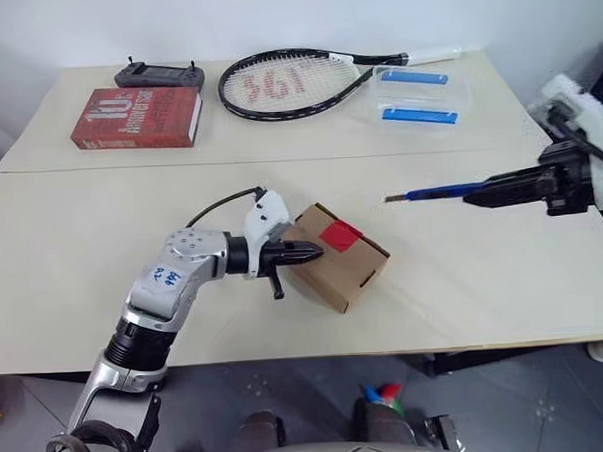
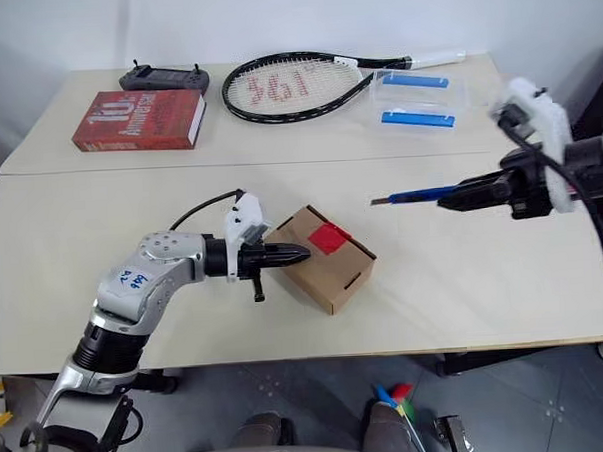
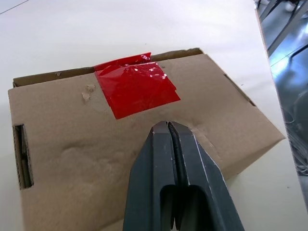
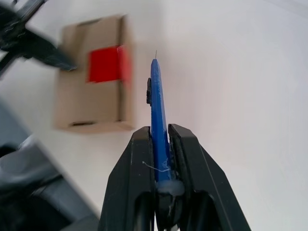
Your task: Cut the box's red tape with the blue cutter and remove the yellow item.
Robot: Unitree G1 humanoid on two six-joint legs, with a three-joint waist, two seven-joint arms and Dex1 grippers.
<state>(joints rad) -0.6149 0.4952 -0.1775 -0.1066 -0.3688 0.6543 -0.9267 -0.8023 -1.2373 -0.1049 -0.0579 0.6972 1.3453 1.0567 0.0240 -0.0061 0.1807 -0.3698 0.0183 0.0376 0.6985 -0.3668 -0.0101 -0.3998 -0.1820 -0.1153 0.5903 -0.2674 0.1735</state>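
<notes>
The small brown box (image 1: pixel 341 268) lies on the near table, flaps closed, with the red tape (image 1: pixel 341 234) across its top seam. My left gripper (image 1: pixel 317 251) is shut, its tips moving close over the box top just beside the red tape (image 3: pixel 134 89). Off to the right, above the table, my right gripper (image 1: pixel 472 195) is shut on the blue cutter (image 1: pixel 432 192), which points left past the box with its dark tip leading. In the right wrist view the blue cutter (image 4: pixel 159 120) sticks out between the fingers, pointing past the box (image 4: pixel 94 77). The yellow item is hidden.
On the far table lie a red book (image 1: pixel 137 118), a dark controller (image 1: pixel 159 76), a tennis racket (image 1: pixel 295 82) and clear containers with blue strips (image 1: pixel 416 96). The table's front edge runs close below the box.
</notes>
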